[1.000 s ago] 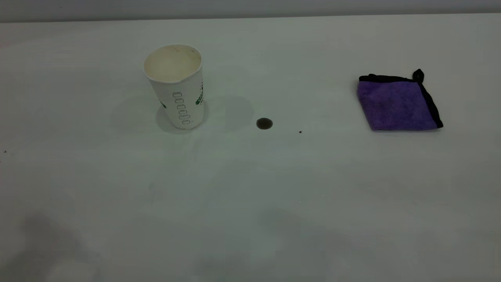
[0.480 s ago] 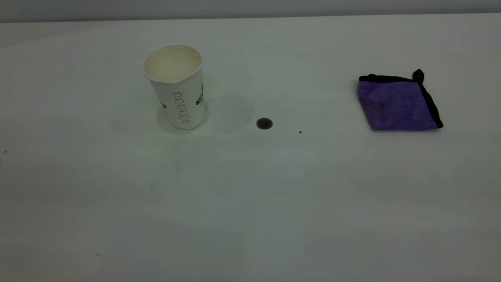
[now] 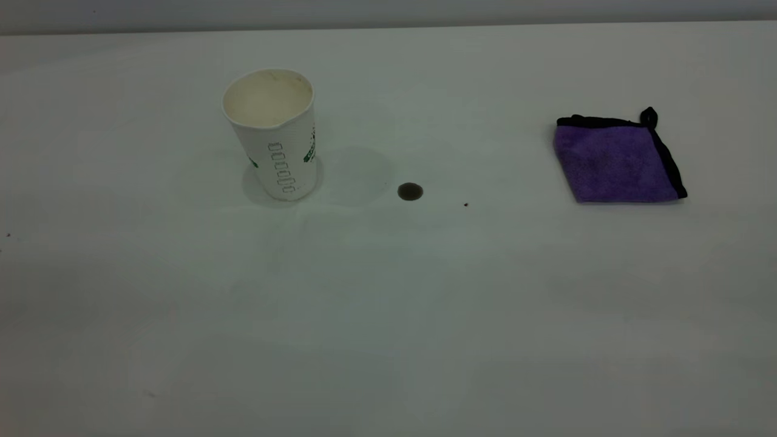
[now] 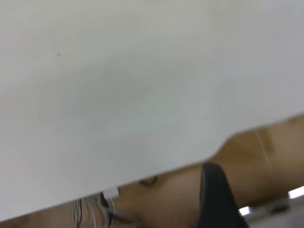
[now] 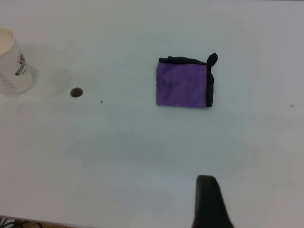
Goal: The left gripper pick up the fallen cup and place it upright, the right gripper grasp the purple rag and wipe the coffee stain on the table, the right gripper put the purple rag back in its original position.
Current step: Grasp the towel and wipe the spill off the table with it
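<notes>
The cup (image 3: pixel 273 136) stands upright on the table (image 3: pixel 388 315) at the left, mouth up, cream inside showing. The coffee stain (image 3: pixel 410 192) is a small round dark spot a short way to its right. The purple rag (image 3: pixel 616 161) lies flat and folded at the far right. Neither gripper shows in the exterior view. In the right wrist view the right gripper (image 5: pixel 209 204) hangs well short of the rag (image 5: pixel 184 85), with the stain (image 5: pixel 76 92) and cup (image 5: pixel 12 66) farther off. In the left wrist view the left gripper (image 4: pixel 216 199) is out past the table's edge (image 4: pixel 161 167).
A tiny dark speck (image 3: pixel 465 204) lies just right of the stain. The table's far edge meets a grey wall (image 3: pixel 388 12). Beyond the table edge in the left wrist view are brown floor and white cables (image 4: pixel 92 209).
The dark shadows at the lower left and lower middle of the table have faded away. The cup, stain and rag have not moved.
</notes>
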Robot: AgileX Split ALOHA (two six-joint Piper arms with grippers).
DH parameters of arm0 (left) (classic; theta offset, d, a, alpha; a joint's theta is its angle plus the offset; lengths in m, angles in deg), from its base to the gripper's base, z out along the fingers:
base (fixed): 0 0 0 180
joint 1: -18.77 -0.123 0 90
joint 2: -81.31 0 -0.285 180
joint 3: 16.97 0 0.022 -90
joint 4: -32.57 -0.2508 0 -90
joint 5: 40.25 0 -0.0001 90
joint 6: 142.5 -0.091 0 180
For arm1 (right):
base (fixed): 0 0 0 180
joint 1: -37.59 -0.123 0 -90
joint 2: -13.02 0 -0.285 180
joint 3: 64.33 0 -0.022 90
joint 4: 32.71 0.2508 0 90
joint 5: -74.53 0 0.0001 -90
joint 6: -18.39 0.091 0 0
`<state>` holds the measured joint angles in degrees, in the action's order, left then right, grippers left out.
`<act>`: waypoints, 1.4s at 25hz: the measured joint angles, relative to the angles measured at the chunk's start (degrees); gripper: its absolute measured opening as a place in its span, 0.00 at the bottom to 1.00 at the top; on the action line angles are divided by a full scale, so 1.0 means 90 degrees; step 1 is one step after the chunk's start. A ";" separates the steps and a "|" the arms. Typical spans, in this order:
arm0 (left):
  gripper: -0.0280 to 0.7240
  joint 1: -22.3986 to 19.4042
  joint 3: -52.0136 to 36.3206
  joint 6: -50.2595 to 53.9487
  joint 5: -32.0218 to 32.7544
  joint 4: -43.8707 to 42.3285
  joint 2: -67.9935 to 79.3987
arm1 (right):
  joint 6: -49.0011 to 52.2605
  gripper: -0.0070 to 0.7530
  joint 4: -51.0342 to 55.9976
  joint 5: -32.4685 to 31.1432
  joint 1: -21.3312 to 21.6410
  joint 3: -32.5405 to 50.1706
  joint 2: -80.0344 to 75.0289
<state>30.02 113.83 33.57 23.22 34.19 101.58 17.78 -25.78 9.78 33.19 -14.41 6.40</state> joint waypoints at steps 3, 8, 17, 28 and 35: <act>0.67 -0.0557 0.0000 0.0000 0.0024 0.0000 -0.0619 | 0.0000 0.70 0.0000 0.0000 0.0000 0.0000 0.0000; 0.67 -0.1047 0.0000 0.0000 0.0071 -0.0006 -0.1477 | 0.0000 0.70 0.0000 0.0000 0.0000 0.0000 0.0000; 0.67 -0.1073 0.0000 0.0011 0.0093 -0.0011 -0.1513 | 0.0000 0.70 0.0075 0.0037 0.0000 0.0000 0.0000; 0.67 -0.1073 0.0000 0.0018 0.0095 -0.0011 -0.1516 | -0.1308 0.84 0.0951 0.1058 0.0000 -0.0645 -0.2095; 0.67 -0.1073 0.0000 0.0018 0.0100 -0.0011 -0.1520 | -0.2653 0.90 0.2002 0.1869 0.0000 -0.0906 -0.4534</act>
<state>20.37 113.83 33.73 24.13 34.10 87.90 -6.10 -7.76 26.60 33.19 -22.57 -34.41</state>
